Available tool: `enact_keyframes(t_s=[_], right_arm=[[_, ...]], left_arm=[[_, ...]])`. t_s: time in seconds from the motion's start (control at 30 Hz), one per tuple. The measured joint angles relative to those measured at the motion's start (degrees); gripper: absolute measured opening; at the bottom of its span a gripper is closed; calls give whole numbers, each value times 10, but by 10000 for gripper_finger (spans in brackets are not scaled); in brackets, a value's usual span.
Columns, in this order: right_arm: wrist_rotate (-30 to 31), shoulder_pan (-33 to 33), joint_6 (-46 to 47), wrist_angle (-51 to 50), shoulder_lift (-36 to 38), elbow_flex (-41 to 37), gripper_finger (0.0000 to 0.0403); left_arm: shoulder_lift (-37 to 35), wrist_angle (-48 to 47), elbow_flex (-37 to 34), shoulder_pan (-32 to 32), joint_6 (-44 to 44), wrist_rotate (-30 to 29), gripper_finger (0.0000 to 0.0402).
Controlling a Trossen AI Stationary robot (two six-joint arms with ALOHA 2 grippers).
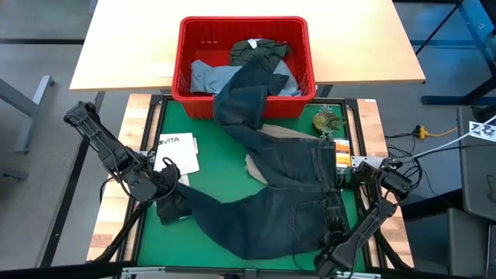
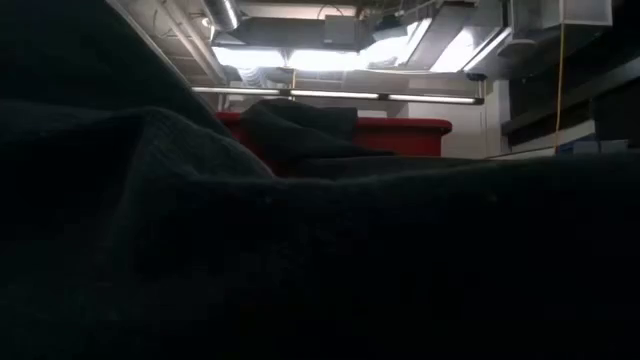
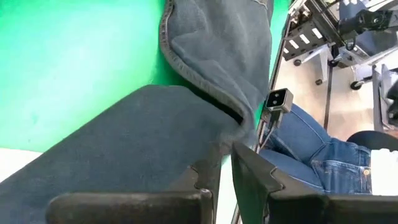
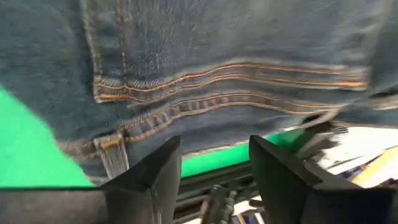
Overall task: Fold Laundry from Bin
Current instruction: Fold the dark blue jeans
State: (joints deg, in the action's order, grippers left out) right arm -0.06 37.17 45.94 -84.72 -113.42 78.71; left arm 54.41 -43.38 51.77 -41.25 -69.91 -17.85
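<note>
Dark navy jeans (image 1: 287,198) trail from the bin (image 1: 244,101). Left gripper (image 1: 172,198) nearly closed at their hem; right gripper (image 1: 335,244) open at their waistband.

The bin (image 1: 245,29) is bright red. Inside it lie a dark olive-green piece (image 1: 260,51) and light blue jeans (image 1: 211,76). Over the bin's front rim and down across the mat hang dark navy jeans (image 1: 287,194), faded blue-grey in places, with orange-tan double stitching along the seams and pocket edges (image 4: 230,87). A beige bit of cloth (image 1: 254,167) peeks out from under them, below the bin. The mat (image 1: 178,124) is vivid green. A white sheet with dark lettering (image 1: 177,151) sits left of the jeans. The table (image 1: 132,46) behind the bin is pale wood. Both arms are black
</note>
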Motion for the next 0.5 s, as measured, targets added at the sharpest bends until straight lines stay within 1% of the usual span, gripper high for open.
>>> enact_keyframes(t_s=[0.13, 0.33, 0.4, 0.5], right_arm=[[50, 0, -17, -52, 0, 55, 186], [116, -5, -47, -51, 9, 117, 186], [130, -6, -47, -53, 9, 133, 186], [146, -10, -57, -51, 9, 155, 186]], left_arm=[[0, -1, 0, 0, 0, 0, 23], [0, -3, 0, 0, 1, -12, 15], [0, -13, 0, 0, 1, -17, 21], [0, -44, 0, 0, -2, -21, 43]])
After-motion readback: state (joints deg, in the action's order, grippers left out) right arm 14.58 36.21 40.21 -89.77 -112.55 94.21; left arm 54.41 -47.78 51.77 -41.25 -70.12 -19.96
